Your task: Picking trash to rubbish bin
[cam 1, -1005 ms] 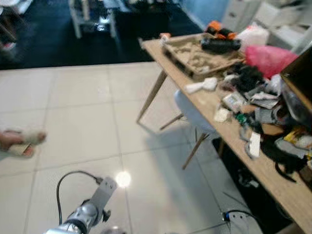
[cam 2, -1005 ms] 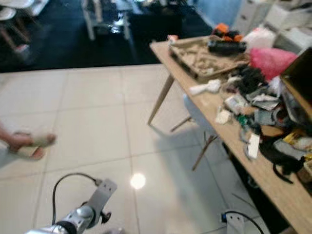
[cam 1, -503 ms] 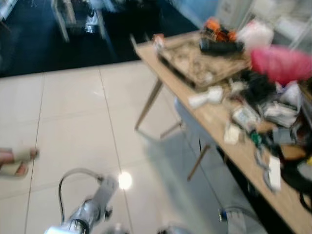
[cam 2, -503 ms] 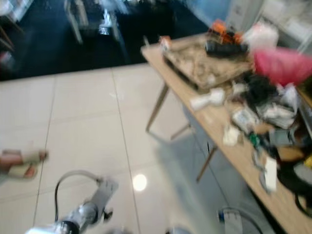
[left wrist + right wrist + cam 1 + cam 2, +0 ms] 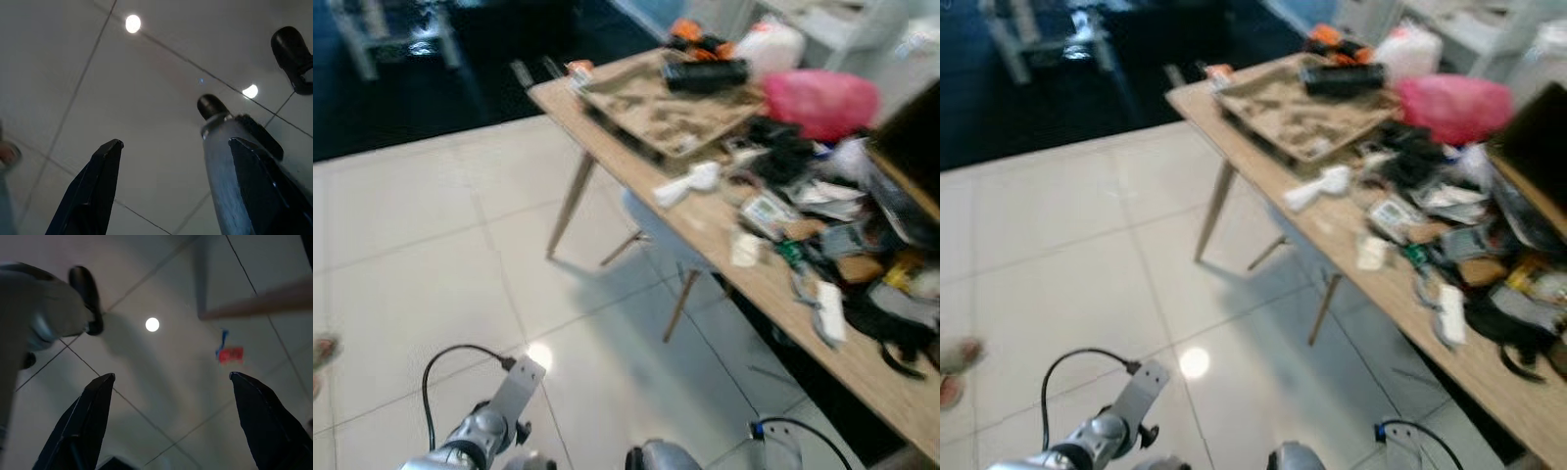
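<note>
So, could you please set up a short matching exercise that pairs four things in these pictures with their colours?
Things:
1. plastic bag on the table
2. gripper fingers
3. floor tiles
4. small scrap on the floor

Colours:
A. black
B. red
C. pink
D. off-white

Pairs: 1-C, 2-A, 3-D, 4-B

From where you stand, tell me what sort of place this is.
Probably a lived-in home room used as a workspace: pale tiled floor, a long wooden table heaped with clutter, including a pink bag, and a chair tucked under it.
</note>
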Tool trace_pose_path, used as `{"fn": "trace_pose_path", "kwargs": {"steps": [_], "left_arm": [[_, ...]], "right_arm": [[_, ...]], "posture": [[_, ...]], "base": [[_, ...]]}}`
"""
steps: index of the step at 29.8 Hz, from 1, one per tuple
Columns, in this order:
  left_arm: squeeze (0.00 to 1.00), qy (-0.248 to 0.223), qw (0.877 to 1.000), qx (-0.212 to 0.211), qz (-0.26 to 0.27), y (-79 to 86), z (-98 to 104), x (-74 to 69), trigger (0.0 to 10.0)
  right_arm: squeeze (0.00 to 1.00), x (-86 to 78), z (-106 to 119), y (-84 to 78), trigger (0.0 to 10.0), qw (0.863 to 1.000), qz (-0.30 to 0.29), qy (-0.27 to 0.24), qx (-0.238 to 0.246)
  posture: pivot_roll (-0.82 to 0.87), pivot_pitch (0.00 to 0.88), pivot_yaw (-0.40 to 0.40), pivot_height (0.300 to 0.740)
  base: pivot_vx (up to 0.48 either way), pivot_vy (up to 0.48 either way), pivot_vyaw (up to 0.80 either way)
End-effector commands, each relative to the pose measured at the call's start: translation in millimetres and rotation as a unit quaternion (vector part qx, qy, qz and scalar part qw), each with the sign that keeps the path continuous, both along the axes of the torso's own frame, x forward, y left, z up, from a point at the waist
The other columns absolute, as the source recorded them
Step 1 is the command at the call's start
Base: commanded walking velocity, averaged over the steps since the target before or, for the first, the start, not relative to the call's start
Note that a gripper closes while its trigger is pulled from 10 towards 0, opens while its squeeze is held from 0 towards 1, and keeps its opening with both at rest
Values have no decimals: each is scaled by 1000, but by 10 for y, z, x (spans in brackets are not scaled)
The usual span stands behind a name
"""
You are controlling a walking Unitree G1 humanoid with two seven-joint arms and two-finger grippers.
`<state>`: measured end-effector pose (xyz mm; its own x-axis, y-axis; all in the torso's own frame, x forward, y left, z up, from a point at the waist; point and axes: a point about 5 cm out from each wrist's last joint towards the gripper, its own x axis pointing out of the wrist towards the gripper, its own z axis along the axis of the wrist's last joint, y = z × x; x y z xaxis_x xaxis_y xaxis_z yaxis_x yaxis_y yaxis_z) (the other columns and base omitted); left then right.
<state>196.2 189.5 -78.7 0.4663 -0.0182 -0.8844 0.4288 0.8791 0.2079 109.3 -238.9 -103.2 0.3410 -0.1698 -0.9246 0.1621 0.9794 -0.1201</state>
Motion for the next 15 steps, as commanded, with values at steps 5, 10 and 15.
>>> {"fn": "trace_pose_path", "kwargs": {"steps": [5,10,15], "left_arm": [[0,-5,1000,19,22,141,21,4,10000],[0,-10,999,31,22,183,36,18,10000],[0,-10,999,40,26,239,36,-1,10000]], "right_arm": [[0,-43,-10,-6,10000,1000,3,9,3],[0,-44,-11,-3,10000,1000,3,9,4],[0,-43,-14,10,10000,1000,3,10,7]], "posture": [[86,84,-33,740],[89,84,-32,740],[90,85,-29,740]], "base": [[0,0,-788],[0,0,-788],[0,0,-788]]}}
